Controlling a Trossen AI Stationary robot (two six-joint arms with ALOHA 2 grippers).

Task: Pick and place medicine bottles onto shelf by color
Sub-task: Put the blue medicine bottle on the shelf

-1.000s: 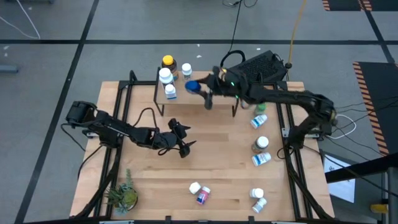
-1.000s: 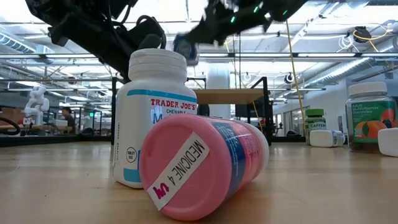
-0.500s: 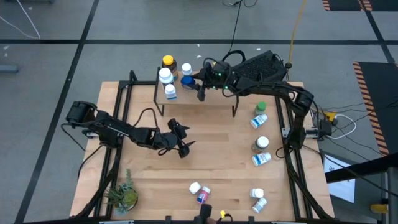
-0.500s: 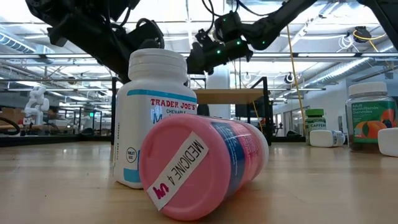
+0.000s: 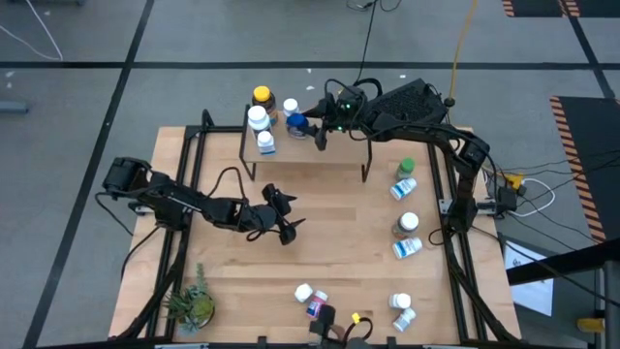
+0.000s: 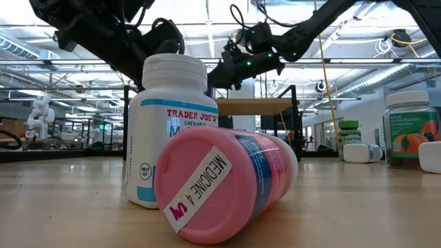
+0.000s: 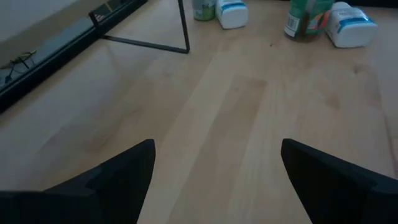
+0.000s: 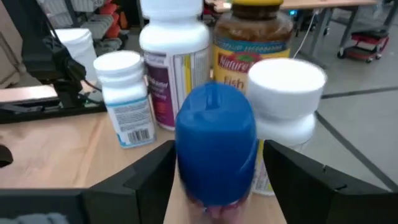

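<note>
Blue bottle (image 8: 216,144) between right fingers (image 8: 216,186), spread, on shelf (image 5: 341,153): light, stiff, slick; grip mid-body. Left fingers (image 7: 214,177) open, idle.

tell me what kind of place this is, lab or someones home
Most likely a robotics lab or test hall, not a home. The wooden table stands on a grey floor marked with black tape lines, cables trail across it, and the low view shows a large open hall with exposed ceiling pipes.

In my low view the upright white bottle (image 6: 171,131) reads "TRADER JOE'S CHEWABLE". Against it lies the pink bottle (image 6: 224,182), labelled "MEDICINE 4". Behind my blue bottle (image 8: 216,148), the amber bottle (image 8: 252,34) reads "Nature", "Fish".
</note>
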